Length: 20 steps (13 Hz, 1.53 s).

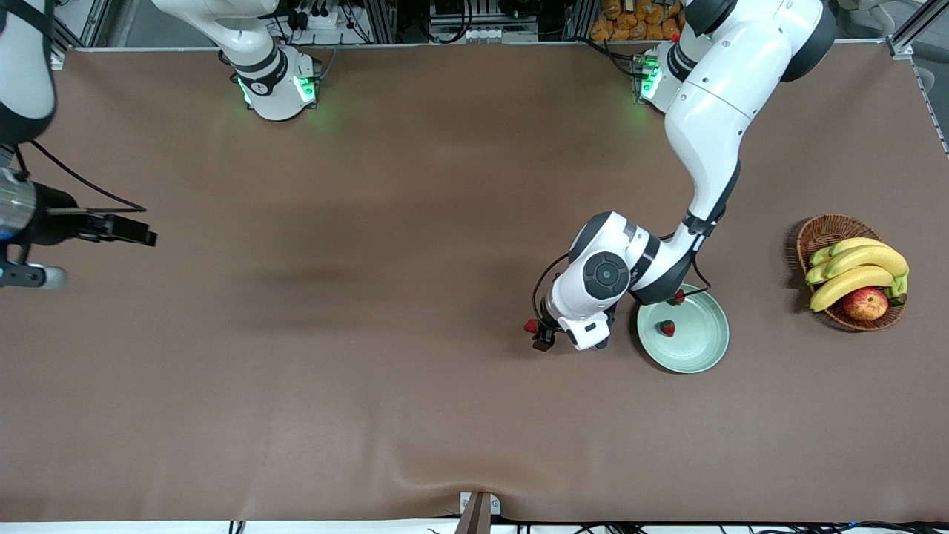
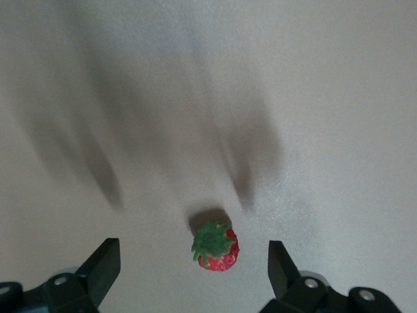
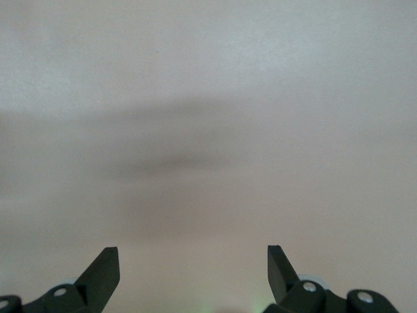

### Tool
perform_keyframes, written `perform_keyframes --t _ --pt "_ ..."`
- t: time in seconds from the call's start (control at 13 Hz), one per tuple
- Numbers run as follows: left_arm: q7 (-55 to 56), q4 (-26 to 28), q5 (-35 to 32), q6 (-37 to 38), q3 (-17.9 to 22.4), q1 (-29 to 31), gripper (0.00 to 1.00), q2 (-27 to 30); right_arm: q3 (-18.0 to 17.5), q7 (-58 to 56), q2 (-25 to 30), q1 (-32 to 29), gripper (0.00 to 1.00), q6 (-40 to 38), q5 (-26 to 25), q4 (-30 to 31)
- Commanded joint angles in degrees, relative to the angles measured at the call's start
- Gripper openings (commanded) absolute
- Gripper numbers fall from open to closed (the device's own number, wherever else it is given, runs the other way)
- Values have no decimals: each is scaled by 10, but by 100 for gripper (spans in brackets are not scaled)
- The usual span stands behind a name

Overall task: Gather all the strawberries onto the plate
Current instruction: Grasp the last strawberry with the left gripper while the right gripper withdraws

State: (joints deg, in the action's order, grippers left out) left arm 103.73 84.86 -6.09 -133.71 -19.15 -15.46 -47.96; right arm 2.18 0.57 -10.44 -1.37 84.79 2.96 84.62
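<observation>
One strawberry (image 1: 531,326) lies on the brown table beside the plate, toward the right arm's end. My left gripper (image 1: 542,337) hangs low over it, open. In the left wrist view this strawberry (image 2: 215,247), green top up, sits between the spread fingers of the left gripper (image 2: 193,254) and touches neither. The pale green plate (image 1: 700,348) holds a second strawberry (image 1: 667,328). A third strawberry (image 1: 677,298) shows at the plate's rim, partly hidden by the left arm. My right gripper (image 3: 193,257) is open over bare table with nothing between its fingers.
A wicker basket (image 1: 824,231) with bananas (image 1: 856,268) and an apple (image 1: 865,303) stands at the left arm's end of the table. The right arm (image 1: 44,222) is moving at the other end, at the edge of the front view.
</observation>
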Motion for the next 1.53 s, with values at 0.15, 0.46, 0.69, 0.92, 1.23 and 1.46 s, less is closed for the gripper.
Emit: perform_keyframes --t 0.15,0.46,0.69,0.92,1.23,1.46 --pt "9 -16 6 -16 2 -5 94 -15 -14 -58 17 -17 100 -25 -42 -19" --pt "10 -16 6 -18 2 -6 82 -20 -12 -60 18 -21 100 -31 -66 -33" --pt "10 -18 6 -24 2 -11 80 -25 -3 -73 18 -21 100 -33 -67 -35" --pt "9 -18 6 -25 2 -12 69 -26 -5 -71 19 -20 100 -34 -66 -36" --pt "3 -18 5 -25 2 -12 53 -27 -7 -59 19 -20 100 -76 -25 -35" --pt "-3 -18 1 -25 2 -12 23 -27 -3 -45 22 -21 100 -85 13 -36"
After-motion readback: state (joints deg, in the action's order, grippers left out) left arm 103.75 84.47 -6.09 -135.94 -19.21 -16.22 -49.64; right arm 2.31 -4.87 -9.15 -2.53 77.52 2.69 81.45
